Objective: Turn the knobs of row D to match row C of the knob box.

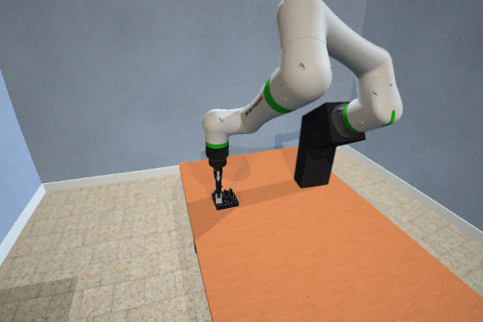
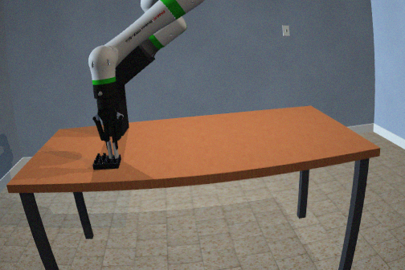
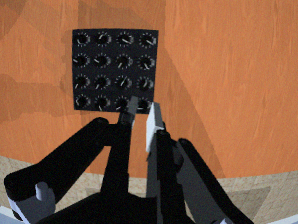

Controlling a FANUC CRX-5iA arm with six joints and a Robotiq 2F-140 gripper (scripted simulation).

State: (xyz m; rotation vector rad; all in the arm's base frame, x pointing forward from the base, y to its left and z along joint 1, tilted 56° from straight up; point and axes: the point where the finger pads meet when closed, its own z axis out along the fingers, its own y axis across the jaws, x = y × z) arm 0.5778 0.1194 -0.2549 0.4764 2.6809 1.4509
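Knob box [image 3: 115,70]: a small black square with sixteen knobs, standing near the table's [image 2: 241,143] corner, far from the arm's black pedestal [image 1: 313,151].
End effector [image 3: 141,115]: fingers drawn narrow and nearly together, holding nothing; pointing straight down over the box.
Fingertips: in the wrist view, at the box edge nearest the camera, by the right-hand knobs; whether they touch a knob is unclear.
Knob lines: visible in the wrist view, pointing different ways.
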